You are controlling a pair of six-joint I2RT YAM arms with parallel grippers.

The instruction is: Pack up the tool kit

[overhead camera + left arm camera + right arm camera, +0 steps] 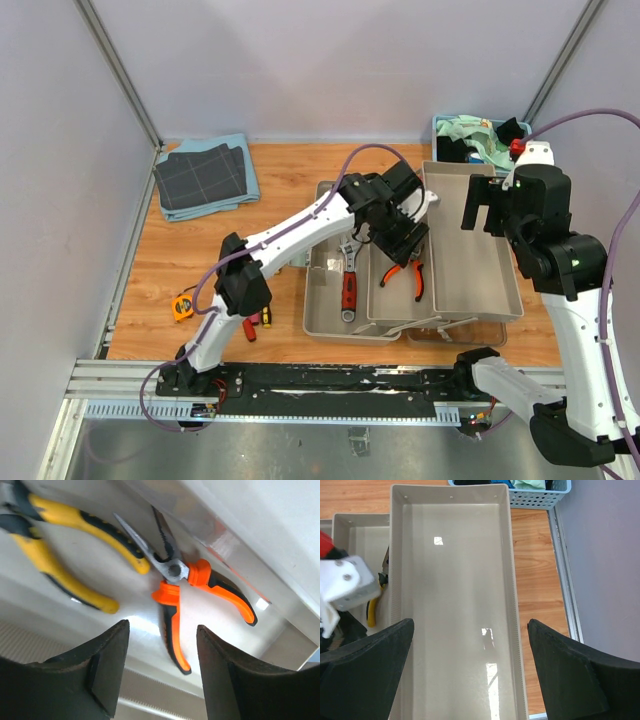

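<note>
Pliers (172,575) lie in the middle tray (130,600) beside a yellow pair (75,520); my left gripper (161,635) hangs above them, jaws half parted, empty. Right gripper (470,630) spread wide over the right tray (450,490), probably parked clear for packing

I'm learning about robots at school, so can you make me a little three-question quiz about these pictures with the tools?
1. True or false: the orange-handled pliers lie in the same tray as the yellow-handled pliers.
2. What lies in the long tray under the right gripper? A) a wrench B) nothing C) a cloth
3. Fill in: the tape measure is not packed yet; it lies on the ___.
Key: 1 true; 2 B; 3 table.
</note>
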